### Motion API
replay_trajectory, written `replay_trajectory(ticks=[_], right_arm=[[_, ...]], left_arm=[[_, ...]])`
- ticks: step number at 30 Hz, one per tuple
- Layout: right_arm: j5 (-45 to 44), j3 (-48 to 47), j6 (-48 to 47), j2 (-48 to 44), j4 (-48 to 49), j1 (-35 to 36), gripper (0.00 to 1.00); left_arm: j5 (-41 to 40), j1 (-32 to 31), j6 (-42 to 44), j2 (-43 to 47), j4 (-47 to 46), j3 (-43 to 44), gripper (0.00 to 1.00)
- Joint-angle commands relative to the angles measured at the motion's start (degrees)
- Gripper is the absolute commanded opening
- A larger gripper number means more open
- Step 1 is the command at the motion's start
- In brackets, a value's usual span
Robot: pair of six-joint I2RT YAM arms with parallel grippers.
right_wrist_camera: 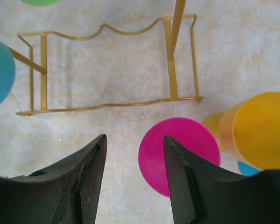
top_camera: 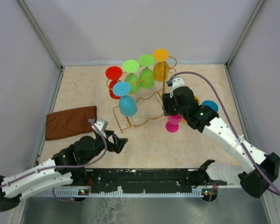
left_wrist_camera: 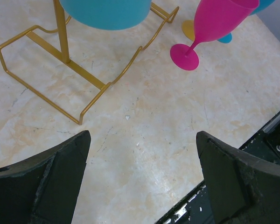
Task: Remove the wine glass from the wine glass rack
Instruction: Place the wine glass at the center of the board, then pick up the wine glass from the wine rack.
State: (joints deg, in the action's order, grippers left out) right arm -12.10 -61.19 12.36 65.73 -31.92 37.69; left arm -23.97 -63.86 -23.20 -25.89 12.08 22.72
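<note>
We are looking at the wine glass rack (left_wrist_camera: pixel 61 32), which is standing in the middle of the table (top_camera: pixel 79 88). It is made of thin gold wire, and its wavy bottom frame is lying flat on the table.

The pink wine glass (left_wrist_camera: pixel 217 18) is not hanging on the rack. It is standing on its own round foot on the table, just beside the right end of the rack's bottom frame.

The right gripper (right_wrist_camera: pixel 134 140) is hanging right above the pink glass. Its jaws are spread partway apart, and between them we are seeing bare table and part of the pink glass. They are not pinching anything. In the right wrist view, the round pink top is peeking out from behind one of the fingers.

The left gripper (left_wrist_camera: pixel 143 133) is hovering low over the table, near the front of the rack. Its jaws are spread wide and are holding nothing.

Five glasses are hanging upside down on the rack: a red glass (top_camera: pixel 114 73), a blue glass (top_camera: pixel 128 106), two green glasses (top_camera: pixel 130 66) (top_camera: pixel 146 59) and an orange glass (top_camera: pixel 160 55).

A yellow glass (right_wrist_camera: pixel 261 128) and a second blue glass (top_camera: pixel 210 105) are standing on the table near the pink one, on its right. A brown cloth (top_camera: pixel 70 122) is lying flat at the left, well apart from the rack.
</note>
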Motion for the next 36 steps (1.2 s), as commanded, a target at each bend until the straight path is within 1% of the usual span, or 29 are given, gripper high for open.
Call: replay_trajectory(ticks=[1, 4, 6, 8, 11, 12, 13, 17, 20, 22, 24, 27, 29, 31, 34, 36], right_arm=[[-2.8, 0.9, 2.7, -7.0, 8.3, -0.2, 0.53], [-3.0, 5.0, 6.3, -12.0, 17.2, -0.3, 0.58], [-2.6, 8.3, 8.8, -15.3, 23.1, -0.3, 0.6], [-2.9, 11.1, 12.4, -18.3, 27.9, -0.2, 0.62], [-4.5, 12.4, 18.8, -20.8, 30.7, -0.3, 0.63], [-4.0, 12.3, 20.3, -21.1, 31.4, -0.3, 0.63], [-3.0, 12.3, 21.5, -21.3, 32.2, -0.3, 0.64], [4.1, 12.3, 24.1, -21.6, 37.3, -0.2, 0.65], [6.9, 12.3, 26.1, -21.5, 40.2, -0.3, 0.65], [7.2, 12.1, 26.5, -21.4, 40.6, -0.3, 0.65], [6.8, 11.7, 26.5, -21.3, 39.6, -0.2, 0.65], [7.7, 9.6, 26.4, -20.1, 37.1, -0.2, 0.64], [8.3, 7.1, 26.7, -18.1, 35.7, 0.7, 0.62], [6.9, 4.4, 25.9, -15.1, 33.8, 3.2, 0.62], [5.2, -0.6, 23.8, -9.6, 31.3, 7.6, 0.63], [4.9, -2.4, 25.8, -6.8, 31.1, 8.9, 0.63]], left_arm=[[1.7, 0.8, -0.5, -1.3, -0.8, 1.4, 0.99], [4.6, 1.7, -1.4, -4.1, -2.5, 1.4, 0.99], [3.8, 2.8, -3.6, -6.1, -1.4, 2.2, 0.99], [4.2, 5.3, -6.2, -7.0, -0.9, 2.4, 0.99], [11.6, 11.1, -7.3, -6.7, -3.5, 1.0, 0.99], [14.7, 13.2, -7.8, -6.7, -3.9, 0.5, 0.99], [16.0, 15.0, -8.3, -6.6, -3.9, 0.2, 0.99], [16.2, 18.5, -8.1, -5.8, -1.8, 1.1, 0.99], [16.0, 20.1, -8.2, -4.6, -1.1, 2.2, 0.99], [13.6, 20.6, -8.1, -3.9, 0.2, 3.2, 0.99], [9.0, 20.6, -7.8, -3.2, 4.6, 5.5, 0.99], [4.3, 20.6, -4.9, -1.9, 8.2, 8.4, 0.99], [3.2, 20.6, -3.2, -1.2, 8.4, 9.3, 0.99], [3.2, 20.6, -2.1, -1.1, 7.7, 9.5, 0.99], [3.3, 20.6, -2.3, -1.8, 7.8, 9.7, 0.99], [2.5, 20.6, -3.6, -1.7, 8.8, 10.0, 0.99]])
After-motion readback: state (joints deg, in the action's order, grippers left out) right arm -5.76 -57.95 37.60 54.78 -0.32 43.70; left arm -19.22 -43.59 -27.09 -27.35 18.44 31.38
